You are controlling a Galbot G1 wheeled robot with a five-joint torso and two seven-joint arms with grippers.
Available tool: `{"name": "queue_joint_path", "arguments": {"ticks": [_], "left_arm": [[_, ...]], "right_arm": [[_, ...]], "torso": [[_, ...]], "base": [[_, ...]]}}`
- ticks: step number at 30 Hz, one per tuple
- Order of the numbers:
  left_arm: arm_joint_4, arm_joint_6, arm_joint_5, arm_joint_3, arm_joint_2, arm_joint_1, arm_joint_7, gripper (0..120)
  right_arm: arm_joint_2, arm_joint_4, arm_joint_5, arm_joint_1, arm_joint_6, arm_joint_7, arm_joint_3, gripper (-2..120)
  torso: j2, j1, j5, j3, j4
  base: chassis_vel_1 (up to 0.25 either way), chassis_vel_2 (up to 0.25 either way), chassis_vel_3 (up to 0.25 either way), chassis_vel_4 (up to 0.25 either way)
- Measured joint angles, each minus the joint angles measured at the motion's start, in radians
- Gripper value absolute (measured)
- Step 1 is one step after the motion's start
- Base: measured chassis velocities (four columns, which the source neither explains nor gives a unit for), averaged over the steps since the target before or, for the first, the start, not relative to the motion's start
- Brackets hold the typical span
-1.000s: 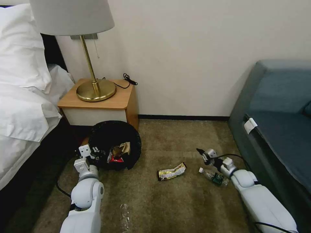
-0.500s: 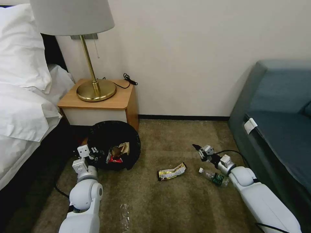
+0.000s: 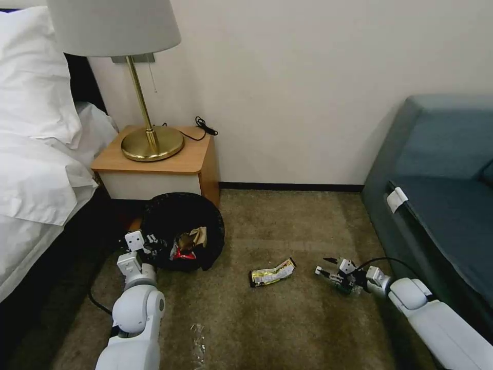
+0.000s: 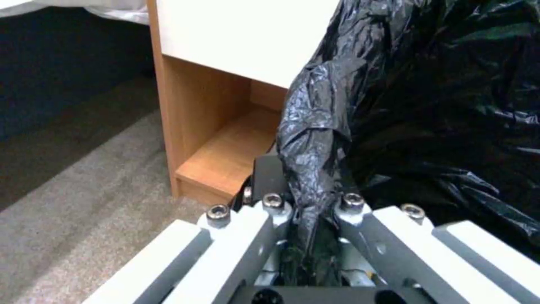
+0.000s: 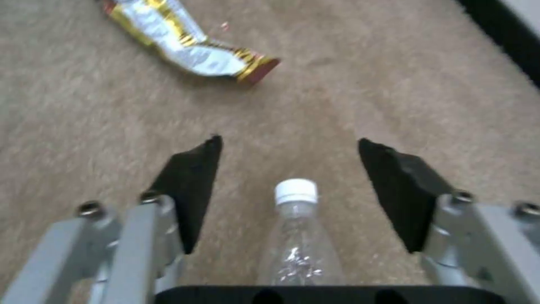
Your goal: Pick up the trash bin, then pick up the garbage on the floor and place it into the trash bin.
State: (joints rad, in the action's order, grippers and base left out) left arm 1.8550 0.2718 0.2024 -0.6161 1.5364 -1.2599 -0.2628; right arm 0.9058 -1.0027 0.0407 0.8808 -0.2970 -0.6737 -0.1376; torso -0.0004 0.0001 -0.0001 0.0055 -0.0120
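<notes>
A worn, olive-brown carpet runs from the white-sheeted bed on one side to the blue-grey upholstered sofa on the other, under a plain cream wall. Against that wall stands a small wooden nightstand carrying a brass lamp.

Just in front of the nightstand sits the small round trash bin with its crinkly black plastic liner, crumpled tan paper and a red wrapper lying inside. The left pincer is clamped on a fold of that liner at the rim.

Out on the open carpet, the right pincer is low, its dark fingers spread apart on either side of the small clear plastic bottle with a white cap. Near it lies a flat dark wrapper with yellow print, and a scrap of clear plastic film lies closer to the robot.
</notes>
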Motion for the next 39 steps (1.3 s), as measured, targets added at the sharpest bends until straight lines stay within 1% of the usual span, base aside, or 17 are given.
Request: {"name": "queue_joint_path", "arguments": {"ticks": [1,2,4,5,6,7,9,13,15,16,18,19,21,24,34,39], "left_arm": [[0.000,0.000,0.000,0.000,0.000,0.000,0.000,2],[-0.001,0.000,0.000,-0.001,0.000,0.003,0.000,2],[-0.002,0.000,0.000,-0.001,0.000,0.003,0.000,2],[-0.003,0.000,0.000,-0.002,0.000,0.005,0.000,2],[-0.005,-0.001,0.000,-0.004,0.000,0.005,0.000,2],[-0.005,-0.001,0.000,-0.004,0.000,0.005,0.000,2],[-0.008,-0.001,0.000,-0.004,0.001,0.006,0.000,2],[-0.008,-0.002,0.000,-0.005,0.002,0.007,0.000,2],[-0.006,-0.002,0.000,-0.006,0.003,0.006,0.000,2],[-0.006,-0.002,0.000,-0.006,0.003,0.006,0.000,2],[-0.003,-0.002,0.001,-0.010,0.003,0.003,0.001,2],[-0.003,-0.002,0.001,-0.010,0.003,0.003,0.001,2],[0.000,-0.003,0.002,-0.017,0.002,0.001,0.001,2],[0.001,-0.003,0.002,-0.019,0.001,0.000,0.001,2],[0.001,-0.003,0.000,-0.016,0.005,0.006,0.001,2],[0.001,-0.003,0.000,-0.018,0.004,0.006,0.001,2]], "right_arm": [[0.000,0.000,0.000,0.000,0.000,0.000,0.000,71],[0.005,0.022,-0.011,-0.014,-0.003,-0.026,0.004,76],[0.006,0.025,-0.013,-0.016,-0.003,-0.029,0.004,76],[0.012,0.057,-0.032,-0.038,-0.006,-0.062,0.010,87],[0.015,0.073,-0.049,-0.049,-0.008,-0.077,0.013,92],[0.015,0.073,-0.049,-0.049,-0.008,-0.077,0.013,92],[0.020,0.096,-0.069,-0.065,-0.008,-0.088,0.019,99],[0.029,0.131,-0.098,-0.086,-0.009,-0.090,0.029,100],[0.046,0.198,-0.136,-0.123,-0.009,-0.079,0.041,100],[0.046,0.198,-0.136,-0.123,-0.009,-0.079,0.041,100],[0.067,0.264,-0.170,-0.161,-0.010,-0.066,0.043,100],[0.067,0.264,-0.170,-0.161,-0.010,-0.066,0.043,100],[0.095,0.331,-0.200,-0.197,-0.019,-0.061,0.042,100],[0.100,0.342,-0.205,-0.202,-0.020,-0.060,0.042,100],[0.153,0.409,-0.235,-0.214,-0.029,-0.049,0.028,100],[0.162,0.424,-0.238,-0.216,-0.032,-0.044,0.021,100]], "torso": [[0.000,0.000,0.0000,0.000,0.0000],[0.000,0.000,0.0001,0.000,0.0000],[0.000,0.000,0.0001,0.000,0.0000],[0.000,0.000,0.0000,0.000,0.0001],[0.000,0.000,0.0001,0.000,0.0000],[0.000,0.000,0.0001,0.000,0.0000],[0.000,0.000,-0.0001,0.000,0.0001],[0.000,0.000,0.0000,0.000,0.0000],[0.000,0.000,0.0000,0.000,-0.0001],[0.000,0.000,0.0000,0.000,-0.0001],[0.000,0.000,-0.0001,0.000,0.0000],[0.000,0.000,-0.0001,0.000,0.0000],[0.000,0.000,0.0000,0.000,0.0002],[0.000,0.000,0.0000,0.000,0.0002],[0.000,0.000,0.0000,0.000,0.0000],[0.000,0.000,-0.0002,0.000,0.0000]], "base": [[0.000,0.000,0.000,0.000],[0.000,0.000,0.000,0.000],[0.000,0.000,0.000,0.000],[0.000,0.000,0.000,0.000],[0.000,0.000,0.000,0.000],[0.000,0.000,0.000,0.000],[0.000,0.000,0.000,0.000],[0.000,0.000,0.000,0.000],[0.000,0.000,0.000,0.000],[0.000,0.000,0.000,0.000],[0.000,0.000,0.000,0.000],[0.000,0.000,0.000,0.000],[0.000,0.000,0.000,0.000],[0.000,0.000,0.000,0.000],[0.000,0.000,0.000,0.000],[0.000,0.000,0.000,0.000]]}}
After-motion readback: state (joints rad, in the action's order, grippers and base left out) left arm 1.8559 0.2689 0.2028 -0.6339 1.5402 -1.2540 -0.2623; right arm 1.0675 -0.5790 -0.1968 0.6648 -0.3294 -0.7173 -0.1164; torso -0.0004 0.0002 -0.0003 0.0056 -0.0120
